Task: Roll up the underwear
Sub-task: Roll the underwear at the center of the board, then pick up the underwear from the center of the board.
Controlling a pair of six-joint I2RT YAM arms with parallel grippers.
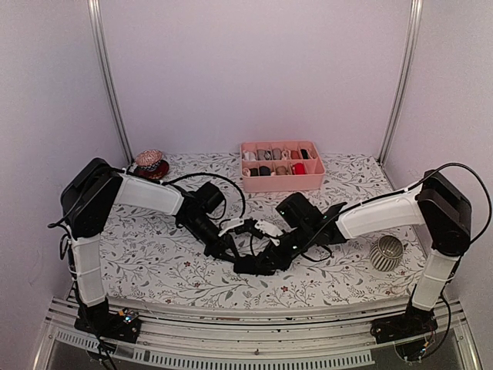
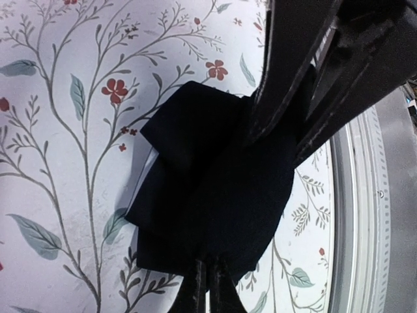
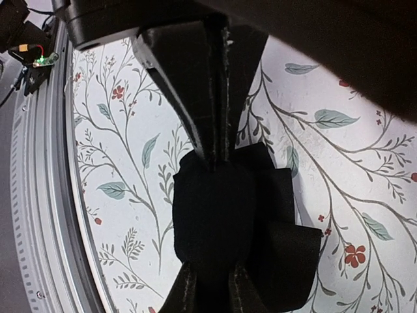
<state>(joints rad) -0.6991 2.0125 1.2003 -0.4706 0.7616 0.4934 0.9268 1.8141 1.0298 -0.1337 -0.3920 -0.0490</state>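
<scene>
A black underwear (image 2: pixel 215 195), folded into a thick, compact bundle, lies on a white bench (image 1: pixel 154 247) printed with grey-green leaves and small red flowers. No waistband or lettering can be made out on the dark fabric. In the overhead view it sits near the bench's front edge, at 6 o'clock from a pink divided tray (image 1: pixel 281 182) of small rolled bundles.

Both arms meet over it. The left pincer (image 2: pixel 208 290) comes in from 10 o'clock with its jaws pressed flat together and its tips at the bundle's edge. I cannot tell whether a fold is caught between them.

The right pincer (image 3: pixel 214 290) comes in from 2 o'clock. Its jaws stand only slightly apart, and black fabric fills the narrow gap, so it grips the bundle.

A grey ribbed round object (image 1: pixel 385 252) sits well apart, at 3 o'clock from the underwear.
</scene>
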